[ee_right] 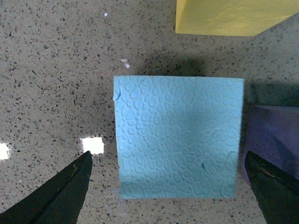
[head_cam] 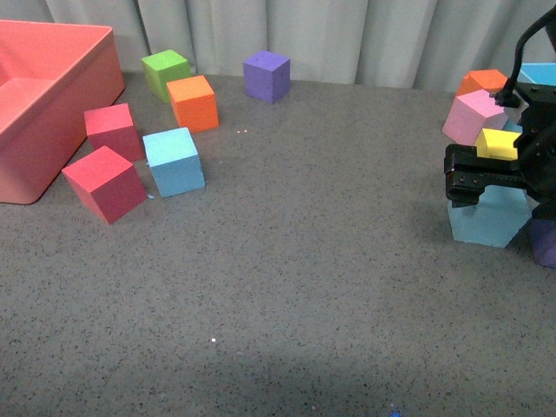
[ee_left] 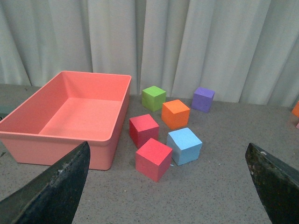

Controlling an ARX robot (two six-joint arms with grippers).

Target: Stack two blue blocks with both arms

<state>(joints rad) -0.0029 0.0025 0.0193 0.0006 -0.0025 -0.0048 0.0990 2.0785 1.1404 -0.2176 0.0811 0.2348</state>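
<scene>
Grey table [head_cam: 330, 287], pink bin [head_cam: 54, 130], left claw [ee_left: 167, 145] apart, right claw [ee_right: 168, 154] apart above blue block [ee_right: 180, 130]

Right arm [head_cam: 540, 146]: black throughout; blocky, hard-edged housings; matte finish
Cable [head_cam: 519, 48]: black, thin; curved in a loop by the arm's upper part
Right gripper [head_cam: 476, 182]: black, boxy body with a stepped outline; flat fingers [ee_right: 56, 196] narrowing to dark wedge tips
Left gripper [ee_left: 168, 186]: black wedge-shaped fingers [ee_left: 51, 186]; worn surface; grey scuffs and pale specks along the edges
</scene>
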